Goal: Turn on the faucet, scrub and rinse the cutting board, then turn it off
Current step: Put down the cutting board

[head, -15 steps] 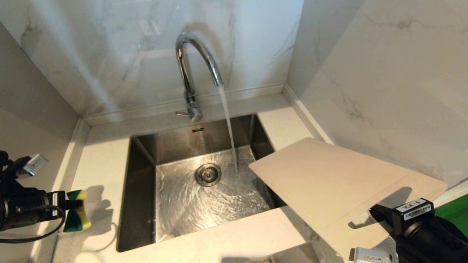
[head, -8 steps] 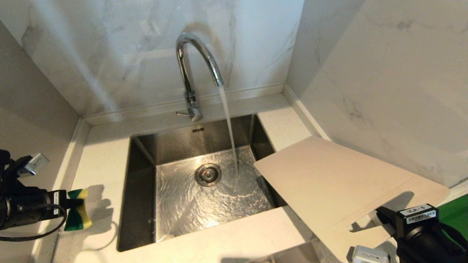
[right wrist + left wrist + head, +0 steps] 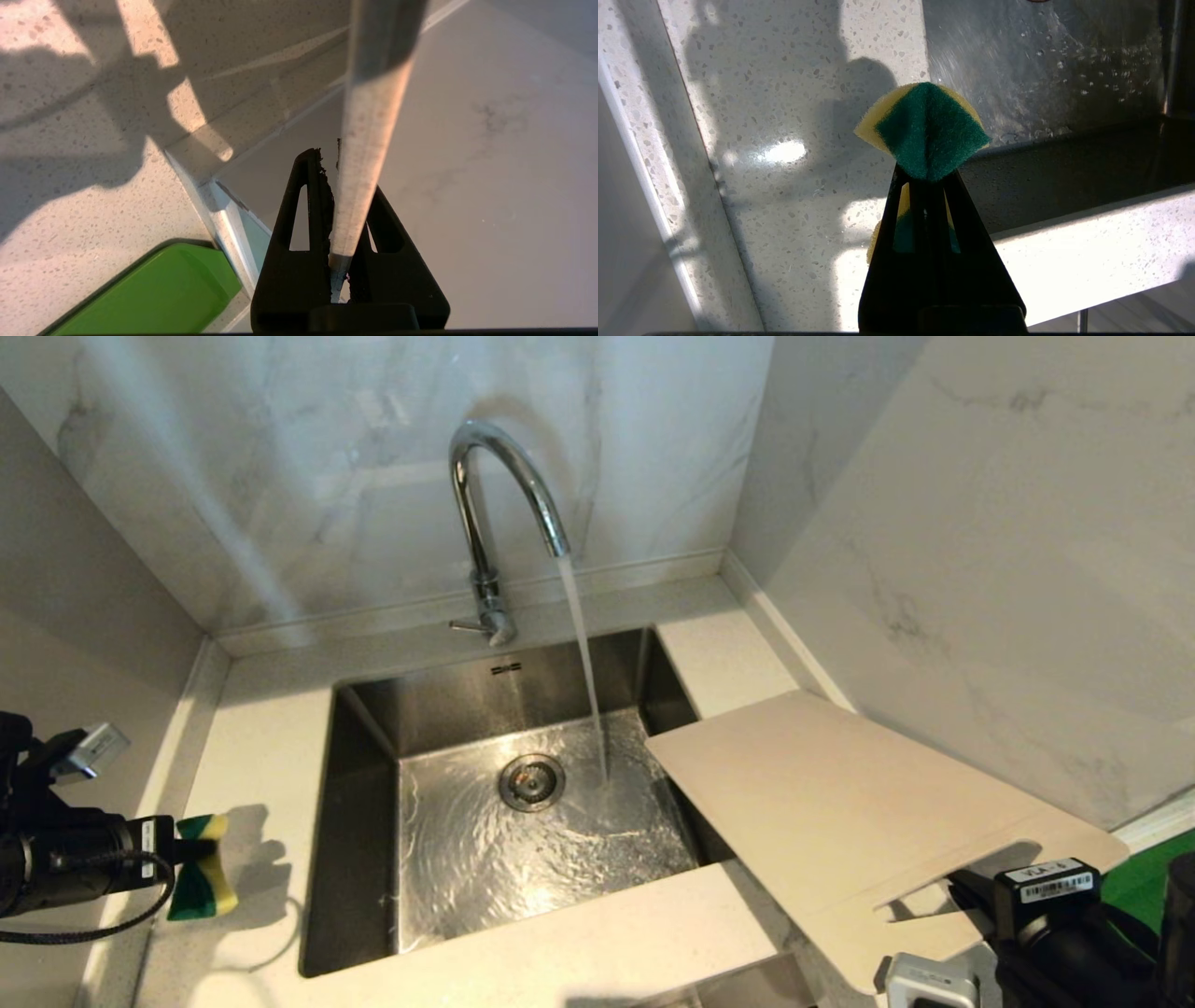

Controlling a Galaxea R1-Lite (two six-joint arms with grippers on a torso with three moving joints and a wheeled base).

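- At frame centre, the faucet is running; its stream falls into the sink. Turn-on is done.
- Right gripper clamps the cutting board by its edge, lower right, beside the stream.
- Left gripper pinches the sponge, lower left.
- Remaining: scrub, rinse, shut-off.

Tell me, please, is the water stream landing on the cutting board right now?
No, the stream from the faucet falls straight into the sink basin beside the drain, just clear of the cutting board.
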